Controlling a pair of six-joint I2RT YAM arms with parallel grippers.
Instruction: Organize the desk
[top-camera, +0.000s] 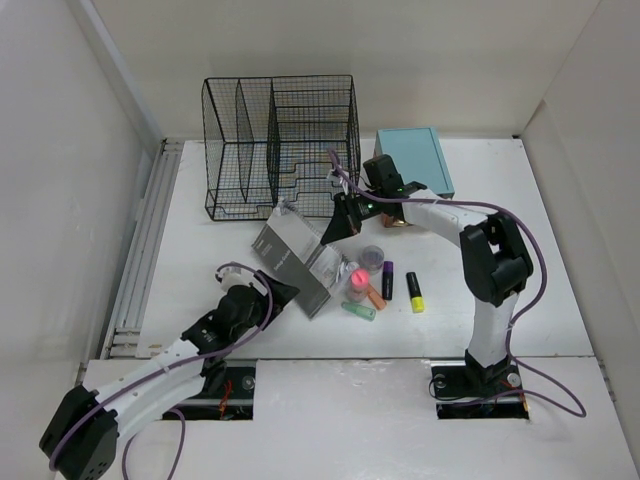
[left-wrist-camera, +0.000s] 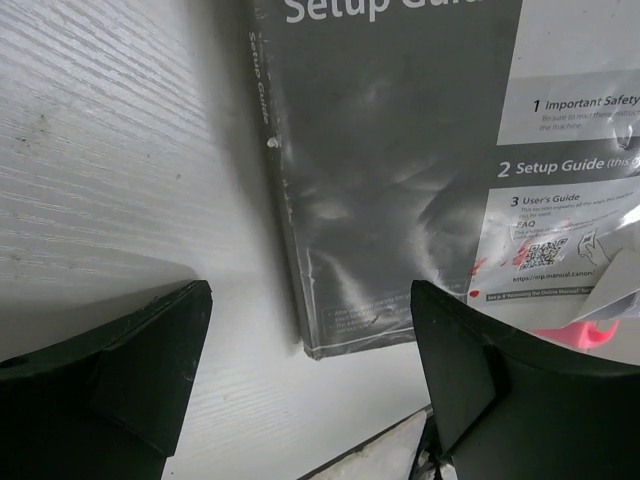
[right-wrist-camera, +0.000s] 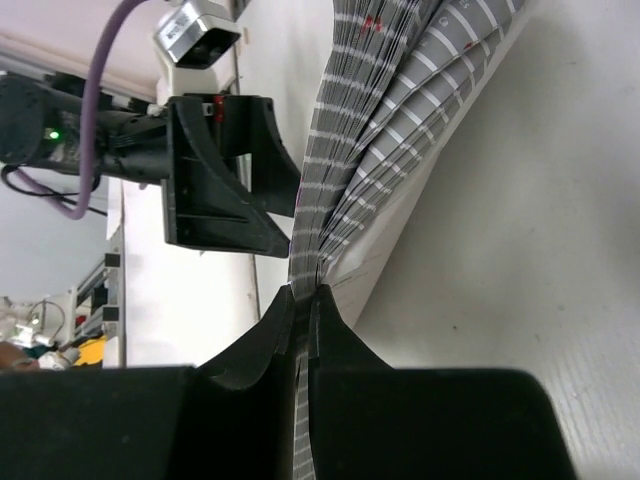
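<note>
A grey "Setup Guide" booklet (top-camera: 295, 255) lies slanted on the white desk (top-camera: 500, 300). My right gripper (top-camera: 338, 228) is shut on the booklet's far right edge. In the right wrist view (right-wrist-camera: 303, 300) its pages (right-wrist-camera: 370, 120) fan out above the shut jaws. My left gripper (top-camera: 285, 292) is open and empty at the booklet's near corner. In the left wrist view (left-wrist-camera: 310, 380) that corner (left-wrist-camera: 390, 180) lies just ahead of the gap between the fingers, not touching them. The left gripper also shows in the right wrist view (right-wrist-camera: 225, 180).
A black wire-mesh file rack (top-camera: 280, 150) stands at the back, a teal-topped box (top-camera: 415, 160) to its right. Just right of the booklet lie yellow (top-camera: 415, 292), purple (top-camera: 387, 279), orange (top-camera: 372, 293) and green (top-camera: 358, 311) markers, a pink-capped item (top-camera: 355, 277) and a small round jar (top-camera: 372, 257).
</note>
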